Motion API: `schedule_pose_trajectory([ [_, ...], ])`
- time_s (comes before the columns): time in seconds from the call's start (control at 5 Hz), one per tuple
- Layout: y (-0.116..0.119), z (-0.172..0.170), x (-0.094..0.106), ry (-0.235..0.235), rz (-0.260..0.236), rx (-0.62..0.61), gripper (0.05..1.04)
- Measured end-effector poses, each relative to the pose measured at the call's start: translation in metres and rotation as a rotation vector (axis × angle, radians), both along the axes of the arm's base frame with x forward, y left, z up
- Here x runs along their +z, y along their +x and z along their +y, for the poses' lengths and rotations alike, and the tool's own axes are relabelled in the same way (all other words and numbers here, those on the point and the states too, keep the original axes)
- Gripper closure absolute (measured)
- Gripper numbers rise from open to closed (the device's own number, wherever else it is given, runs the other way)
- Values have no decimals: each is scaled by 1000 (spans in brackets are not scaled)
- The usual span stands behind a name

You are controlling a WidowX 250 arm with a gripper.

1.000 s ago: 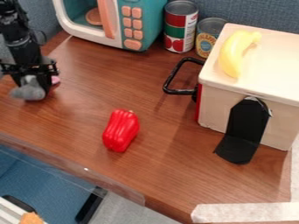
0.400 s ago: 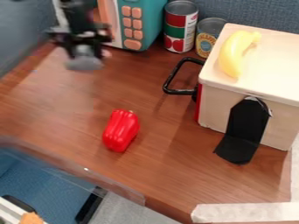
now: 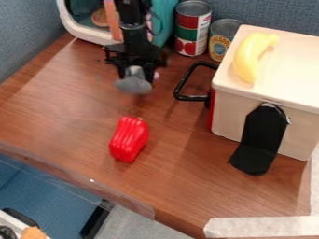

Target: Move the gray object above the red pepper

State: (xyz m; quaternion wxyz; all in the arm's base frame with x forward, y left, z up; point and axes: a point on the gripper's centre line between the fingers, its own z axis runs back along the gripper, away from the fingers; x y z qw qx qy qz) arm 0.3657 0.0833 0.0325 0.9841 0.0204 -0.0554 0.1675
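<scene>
The jaws of the gripper (image 3: pixel 135 69) are closed on the gray object (image 3: pixel 133 82), so the grasp is done. It hangs over the table (image 3: pixel 62 107), on the microwave side of the red pepper (image 3: pixel 129 139) (which lies on its side). Most of the carrying looks done, I'd judge; lowering, letting go and backing off are left.

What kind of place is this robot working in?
Probably a toy kitchen set up on a wooden counter: there's a teal toy microwave, food cans and a plastic-looking banana.
</scene>
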Motion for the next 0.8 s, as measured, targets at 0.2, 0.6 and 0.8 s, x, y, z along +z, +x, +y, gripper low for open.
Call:
schedule_pose_trajectory([
  [0.2,-6,-2,-13,32,-11,22,461],
  [0.6,-10,1,28,78,-124,16,72],
  [0.8,-19,0,71,77,-184,14,75],
])
